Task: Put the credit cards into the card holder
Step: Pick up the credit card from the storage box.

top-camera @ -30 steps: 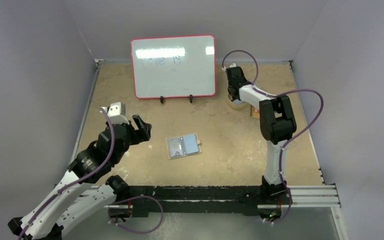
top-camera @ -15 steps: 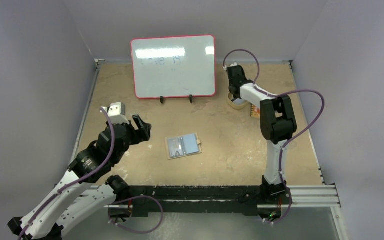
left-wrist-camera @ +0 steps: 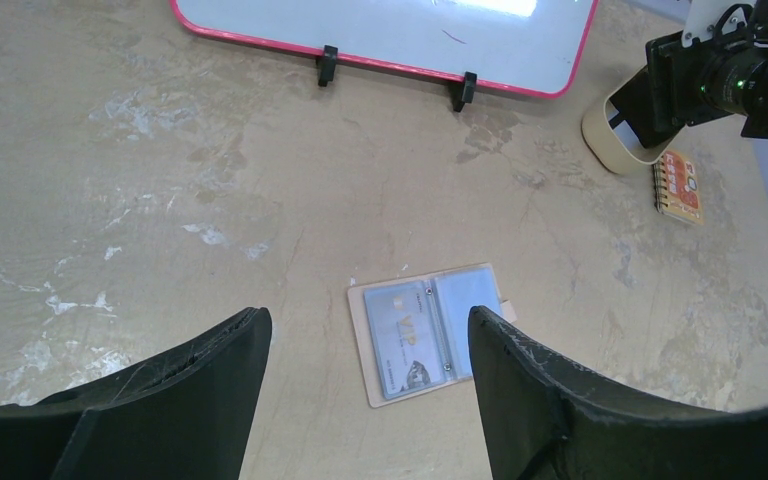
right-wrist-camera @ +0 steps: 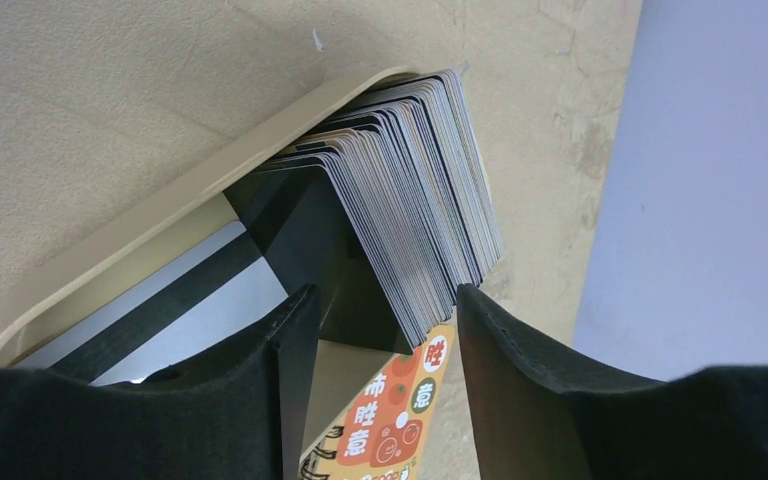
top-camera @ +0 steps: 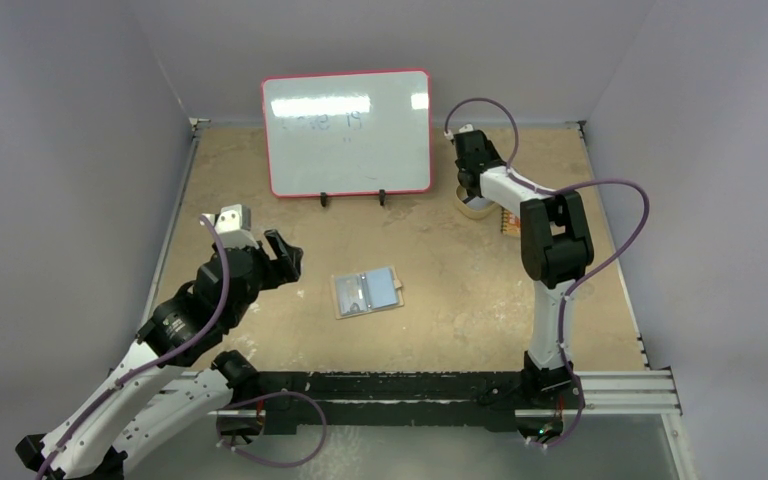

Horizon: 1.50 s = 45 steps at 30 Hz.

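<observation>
Open card holder lies flat on desk just ahead of wide-open, empty left claw, long axis left-right, tab rightward; right claw part-open astride credit cards in dish

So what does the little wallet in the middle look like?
The wallet is tan and leather-looking. It lies open and flat on the table, with its clear sleeves facing up. One sleeve holds a grey card, and the other looks light blue. A small tab sticks out at one side. Only the table touches it.
</observation>
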{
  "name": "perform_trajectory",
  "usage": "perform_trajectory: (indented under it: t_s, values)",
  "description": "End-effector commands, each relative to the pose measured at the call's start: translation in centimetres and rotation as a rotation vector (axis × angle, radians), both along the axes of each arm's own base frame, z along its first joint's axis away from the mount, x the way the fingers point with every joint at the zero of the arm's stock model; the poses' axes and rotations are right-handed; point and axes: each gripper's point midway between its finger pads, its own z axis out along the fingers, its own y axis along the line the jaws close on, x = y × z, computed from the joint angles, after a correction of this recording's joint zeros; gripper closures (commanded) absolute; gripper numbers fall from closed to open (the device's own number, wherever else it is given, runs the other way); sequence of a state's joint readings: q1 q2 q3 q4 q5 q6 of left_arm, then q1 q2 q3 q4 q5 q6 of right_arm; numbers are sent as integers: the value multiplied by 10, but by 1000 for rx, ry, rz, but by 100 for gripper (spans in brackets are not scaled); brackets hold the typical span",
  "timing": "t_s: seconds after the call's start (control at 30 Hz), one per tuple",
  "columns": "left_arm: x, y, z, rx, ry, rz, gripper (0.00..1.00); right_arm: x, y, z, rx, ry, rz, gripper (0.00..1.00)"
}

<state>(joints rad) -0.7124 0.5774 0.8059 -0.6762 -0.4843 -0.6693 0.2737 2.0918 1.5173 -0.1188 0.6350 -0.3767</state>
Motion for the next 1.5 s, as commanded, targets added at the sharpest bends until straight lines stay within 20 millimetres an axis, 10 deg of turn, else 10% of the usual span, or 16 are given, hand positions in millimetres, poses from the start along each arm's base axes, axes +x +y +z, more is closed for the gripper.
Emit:
perform_trajectory:
  t_s: [0.0,1.47]
  values:
    - [4,2,9,-12,-32,19,29,18,1,22,-6,-59,22,43]
    - [6,1,6,0,-21,20,29,30,-15,50,-36,-95,-8,89]
